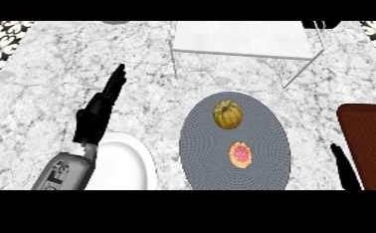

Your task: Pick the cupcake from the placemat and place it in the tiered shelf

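A round grey placemat (213,162) lies at the counter's front centre-right. On its far part sits a golden-brown ribbed gourd (228,114). Nearer the front of the mat lies the cupcake with a pink-red centre (240,155). The tiered shelf (242,40), white with thin metal legs, stands at the back centre-right. My left hand (99,110) is at the left, fingers straight and pointing away, well apart from the mat. Only a dark sliver of my right hand (345,170) shows at the lower right, right of the mat.
A white plate (125,165) lies at the front left, partly under my left forearm. A dark brown board (360,132) sits at the right edge. The counter is grey-white marble, with patterned wall tiles at the far corners.
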`<action>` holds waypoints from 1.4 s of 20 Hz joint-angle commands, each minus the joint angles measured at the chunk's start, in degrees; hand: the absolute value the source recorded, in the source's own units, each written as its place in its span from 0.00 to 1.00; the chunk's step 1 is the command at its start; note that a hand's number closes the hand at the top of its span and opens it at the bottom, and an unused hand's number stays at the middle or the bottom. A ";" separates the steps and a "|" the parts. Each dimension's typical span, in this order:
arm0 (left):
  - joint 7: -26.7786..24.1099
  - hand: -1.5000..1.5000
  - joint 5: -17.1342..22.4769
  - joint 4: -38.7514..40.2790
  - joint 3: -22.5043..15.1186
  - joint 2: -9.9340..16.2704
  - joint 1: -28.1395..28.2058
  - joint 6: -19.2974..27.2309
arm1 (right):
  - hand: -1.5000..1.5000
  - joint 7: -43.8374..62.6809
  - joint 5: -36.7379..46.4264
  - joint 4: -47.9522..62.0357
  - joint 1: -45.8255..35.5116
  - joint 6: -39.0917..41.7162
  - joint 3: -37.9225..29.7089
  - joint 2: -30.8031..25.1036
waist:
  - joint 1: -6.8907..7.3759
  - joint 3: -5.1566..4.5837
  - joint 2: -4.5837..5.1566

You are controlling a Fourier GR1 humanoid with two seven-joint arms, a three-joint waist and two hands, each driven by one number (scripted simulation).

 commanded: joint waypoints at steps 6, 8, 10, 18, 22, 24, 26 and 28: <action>0.61 0.50 -0.15 0.49 0.60 -0.56 -0.21 -0.76 | 0.00 27.39 11.51 -2.09 -18.35 18.51 9.24 7.92 | -0.55 0.19 -0.45; 0.36 0.50 0.15 0.28 1.53 -0.31 -0.25 -1.02 | 0.00 28.05 12.90 3.31 -24.40 19.08 9.09 12.12 | -0.48 0.24 -0.42; -0.32 0.50 -0.66 2.49 0.75 -2.37 -0.54 0.14 | 0.00 29.37 15.20 2.71 -25.30 21.70 10.20 14.14 | -1.09 0.22 -0.44; 2.90 0.50 0.80 -2.99 3.20 1.49 0.40 -2.75 | 0.00 31.01 20.81 6.07 -26.77 22.80 10.93 17.33 | -1.04 0.33 -0.71; -1.61 0.50 -0.67 1.22 3.25 0.40 1.64 -2.47 | 0.00 31.48 19.69 9.63 -29.87 20.71 11.83 17.38 | -0.99 0.31 -0.52; -0.36 0.50 -1.31 -2.43 1.33 -1.05 3.93 -1.52 | 0.00 31.49 18.52 10.77 -30.87 20.04 10.12 17.39 | -0.67 0.37 -0.62; -0.12 0.50 -0.17 1.20 3.07 -2.01 0.18 -1.86 | 0.00 31.50 18.67 12.37 -30.36 18.47 11.86 17.40 | -1.25 0.35 -0.53; -0.03 0.50 -1.05 0.57 2.75 -1.70 0.85 -1.60 | 0.00 31.50 16.23 9.86 -31.19 22.81 8.47 17.40 | -1.30 0.34 -0.56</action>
